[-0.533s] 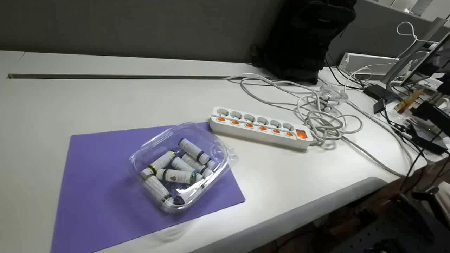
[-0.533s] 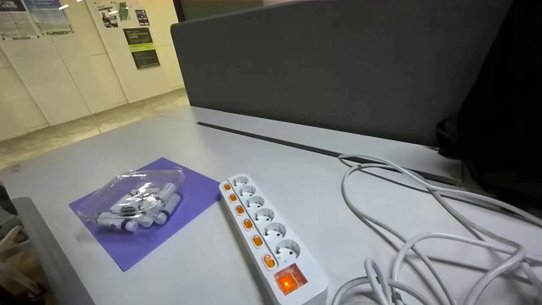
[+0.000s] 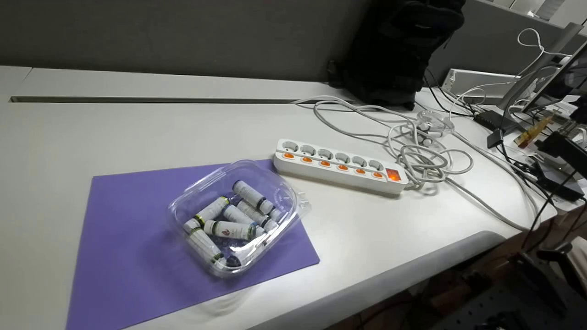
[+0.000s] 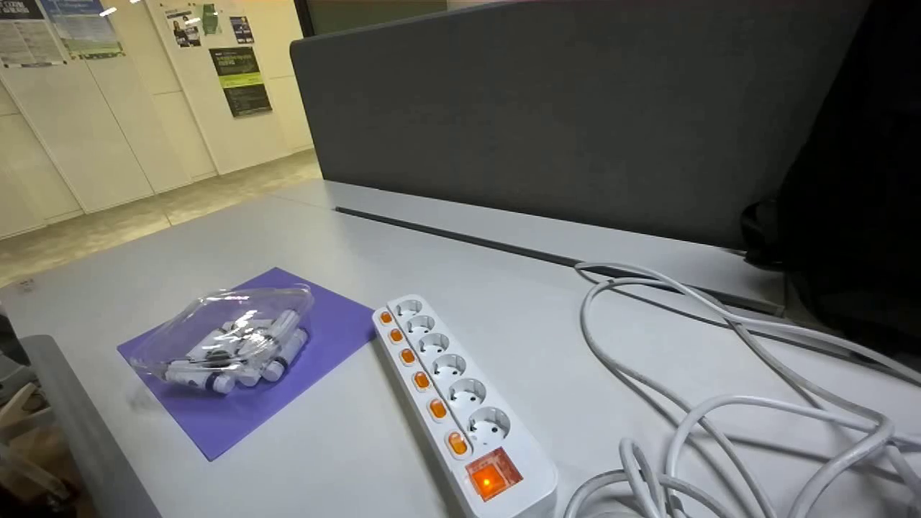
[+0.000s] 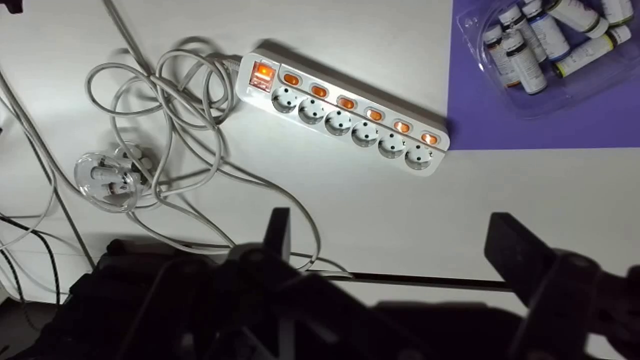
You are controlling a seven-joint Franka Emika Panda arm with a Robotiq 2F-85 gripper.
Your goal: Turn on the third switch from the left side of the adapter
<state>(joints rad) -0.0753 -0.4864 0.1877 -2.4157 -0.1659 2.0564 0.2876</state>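
Observation:
The white adapter (image 3: 337, 178) lies on the desk, and it also shows in an exterior view (image 4: 424, 424) and in the wrist view (image 5: 331, 111). It has several sockets, a row of small orange switches and a glowing main switch (image 5: 262, 75) at the cable end. The third orange switch from the end away from the cable (image 3: 325, 163) also shows in an exterior view (image 4: 408, 356) and the wrist view (image 5: 374, 115). I cannot tell which small switches are on. My gripper (image 5: 389, 215) is open and empty. It is out of both exterior views.
A clear container (image 3: 286, 197) of small bottles sits on a purple sheet (image 3: 124, 229) beside the adapter. A tangle of cable (image 3: 426, 160) and a clear cup of bottles (image 5: 107, 182) lie by its cable end. A black backpack (image 3: 399, 50) stands behind.

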